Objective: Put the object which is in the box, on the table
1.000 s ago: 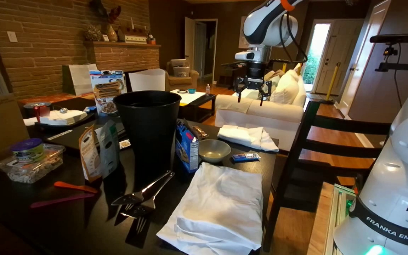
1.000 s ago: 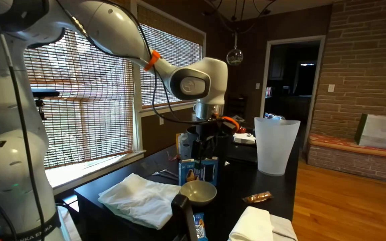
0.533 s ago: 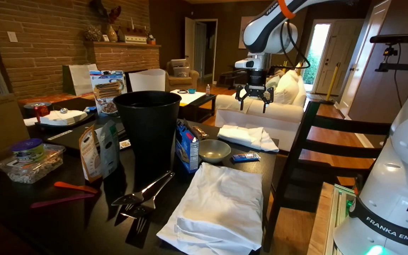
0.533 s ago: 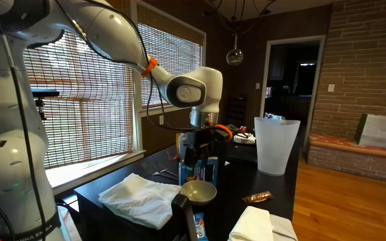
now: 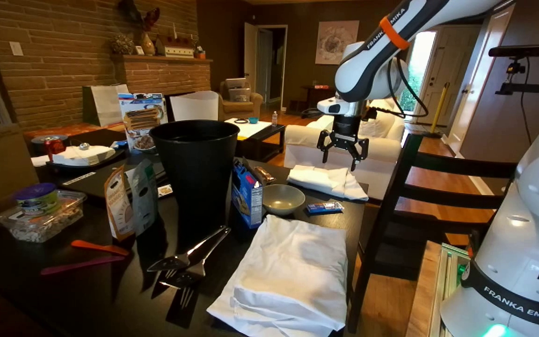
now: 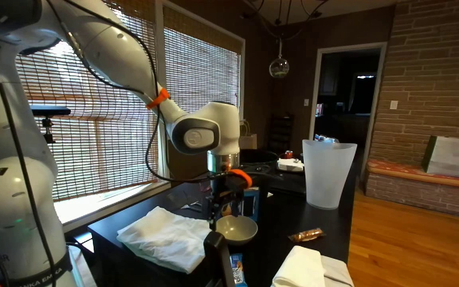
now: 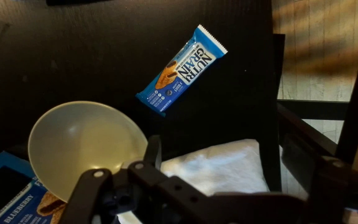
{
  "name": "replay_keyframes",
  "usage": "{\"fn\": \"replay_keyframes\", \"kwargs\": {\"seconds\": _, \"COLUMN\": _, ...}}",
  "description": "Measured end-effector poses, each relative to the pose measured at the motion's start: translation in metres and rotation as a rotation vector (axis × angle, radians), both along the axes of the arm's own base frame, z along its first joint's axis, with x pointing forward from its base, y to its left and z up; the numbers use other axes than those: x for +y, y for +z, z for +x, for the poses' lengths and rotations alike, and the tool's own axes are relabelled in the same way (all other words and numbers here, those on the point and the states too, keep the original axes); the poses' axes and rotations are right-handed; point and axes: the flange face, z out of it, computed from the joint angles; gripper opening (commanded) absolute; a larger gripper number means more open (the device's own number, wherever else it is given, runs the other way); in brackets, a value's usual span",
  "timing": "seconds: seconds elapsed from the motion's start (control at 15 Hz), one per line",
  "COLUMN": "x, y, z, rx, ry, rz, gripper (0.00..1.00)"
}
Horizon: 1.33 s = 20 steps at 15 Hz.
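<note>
The box (image 5: pixel 248 194), a small blue carton, stands upright on the dark table (image 5: pixel 124 304) between the tall bin and a bowl. Part of its printed side (image 7: pixel 19 207) shows at the lower left of the wrist view. Its inside does not show, so the object in the box is hidden. My gripper (image 5: pixel 339 163) is open and hangs above the table with nothing between its fingers. In an exterior view the gripper (image 6: pixel 224 219) partly covers the box (image 6: pixel 250 205) and the bowl's rim. In the wrist view white cloth lies beneath the gap of the gripper (image 7: pixel 224 152).
A grey-green bowl (image 5: pixel 283 200) sits beside the box, with a blue snack bar (image 5: pixel 324 208) near it. White cloths (image 5: pixel 293 267) cover part of the table. A tall black bin (image 5: pixel 194 173), metal utensils (image 5: pixel 194 262) and a chair (image 5: pixel 442 196) stand or lie around.
My gripper has come down toward the table and drawn back toward the robot's base, staying open. The box, bowl, snack bar and cloths have not moved.
</note>
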Motion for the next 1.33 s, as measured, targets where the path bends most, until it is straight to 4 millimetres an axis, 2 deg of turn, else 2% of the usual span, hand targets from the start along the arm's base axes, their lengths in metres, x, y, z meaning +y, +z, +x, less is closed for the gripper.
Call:
{"fn": "replay_keyframes", "kwargs": {"seconds": 0.27, "x": -0.008, "y": -0.025, "z": -0.026, "rx": -0.075, "ry": -0.105, "rz": 0.014, "gripper": 1.00}}
{"fn": "replay_keyframes", "kwargs": {"seconds": 0.53, "x": -0.019, "y": -0.034, "z": -0.039, "rx": -0.154, "ry": -0.172, "rz": 0.013, "gripper": 1.00}}
{"fn": "replay_keyframes", "kwargs": {"seconds": 0.93, "x": -0.020, "y": -0.056, "z": -0.038, "rx": -0.189, "ry": -0.207, "rz": 0.068, "gripper": 1.00}}
{"fn": "replay_keyframes", "kwargs": {"seconds": 1.33, "x": -0.029, "y": -0.081, "z": -0.023, "rx": -0.184, "ry": -0.172, "rz": 0.094, "gripper": 1.00}}
